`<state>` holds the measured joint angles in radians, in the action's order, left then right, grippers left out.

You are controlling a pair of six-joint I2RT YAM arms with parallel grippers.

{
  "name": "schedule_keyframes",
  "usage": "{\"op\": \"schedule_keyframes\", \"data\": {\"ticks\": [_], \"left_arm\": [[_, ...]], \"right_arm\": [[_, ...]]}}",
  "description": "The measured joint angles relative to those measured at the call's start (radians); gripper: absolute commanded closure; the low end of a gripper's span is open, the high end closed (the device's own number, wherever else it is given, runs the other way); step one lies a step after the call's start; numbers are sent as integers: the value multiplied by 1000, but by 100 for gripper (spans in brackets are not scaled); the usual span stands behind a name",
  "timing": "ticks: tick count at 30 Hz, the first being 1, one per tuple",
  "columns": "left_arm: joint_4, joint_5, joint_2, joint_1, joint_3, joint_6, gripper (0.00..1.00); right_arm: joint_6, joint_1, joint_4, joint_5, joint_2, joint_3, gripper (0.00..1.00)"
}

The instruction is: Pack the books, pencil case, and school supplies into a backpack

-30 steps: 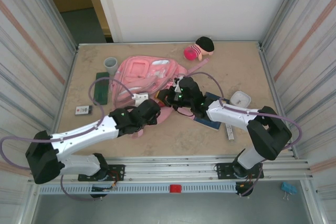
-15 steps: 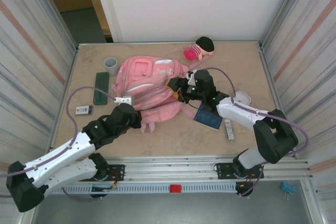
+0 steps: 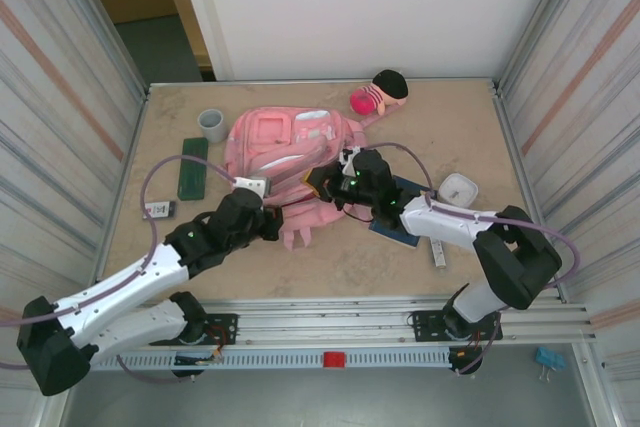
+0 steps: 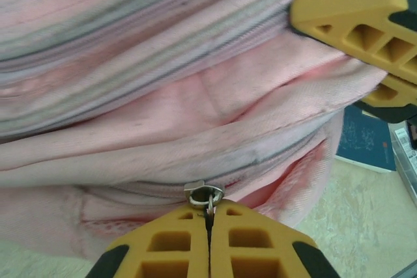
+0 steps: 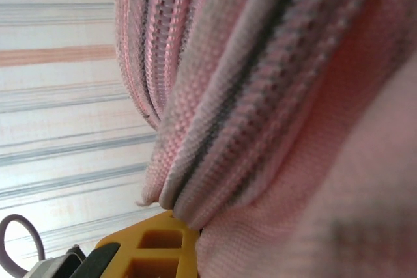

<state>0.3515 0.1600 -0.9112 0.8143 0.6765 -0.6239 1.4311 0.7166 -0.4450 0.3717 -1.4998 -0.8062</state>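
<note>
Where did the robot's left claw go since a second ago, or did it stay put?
Yes. The left gripper, shut on the zip pull of the pink fabric backpack, moved left, toward the long dark green pencil case.

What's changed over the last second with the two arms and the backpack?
The left end effector, shut on the zipper pull, drew it leftward along the backpack. The right end effector moved a little to the right, then came back and is shut on the backpack's right side. The backpack shifted slightly; pencil case, cup, doll and book stayed put.
</note>
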Motion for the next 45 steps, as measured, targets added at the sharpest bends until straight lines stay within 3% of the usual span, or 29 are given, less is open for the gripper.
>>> {"op": "schedule_keyframes", "data": {"ticks": [4, 5, 8, 9, 14, 18, 23, 25, 30, 37, 45], "left_arm": [[-2, -26, 53, -39, -19, 16, 100], [-6, -37, 68, -45, -29, 24, 100], [-26, -65, 93, -49, -52, 49, 100], [-32, -73, 92, -53, -56, 56, 100], [-105, -131, 34, -62, -58, 72, 100], [-140, -188, -28, -62, -39, 79, 100], [-145, -215, -39, -62, -2, 96, 100], [-138, -209, -35, -62, 7, 106, 100], [-114, -218, -8, -127, 3, 137, 100], [-120, -297, 17, -342, -34, 212, 100], [-209, -324, -137, -499, -41, 273, 100]], "right_arm": [[-83, -103, 114, 144, 29, -16, 90], [-109, -132, 147, 183, 36, -29, 83], [-155, -185, 212, 229, 63, -47, 48], [-161, -195, 223, 227, 73, -47, 41], [-113, -128, 180, 130, 92, -32, 36], [-70, -3, 139, 18, 90, -16, 43], [-53, 35, 120, -62, 87, -16, 84], [-64, 23, 133, -62, 87, -18, 93], [-145, -48, 230, 59, 90, -63, 98], [-351, -196, 472, 273, 138, -235, 99], [-519, -274, 695, 474, 158, -387, 100]]}}
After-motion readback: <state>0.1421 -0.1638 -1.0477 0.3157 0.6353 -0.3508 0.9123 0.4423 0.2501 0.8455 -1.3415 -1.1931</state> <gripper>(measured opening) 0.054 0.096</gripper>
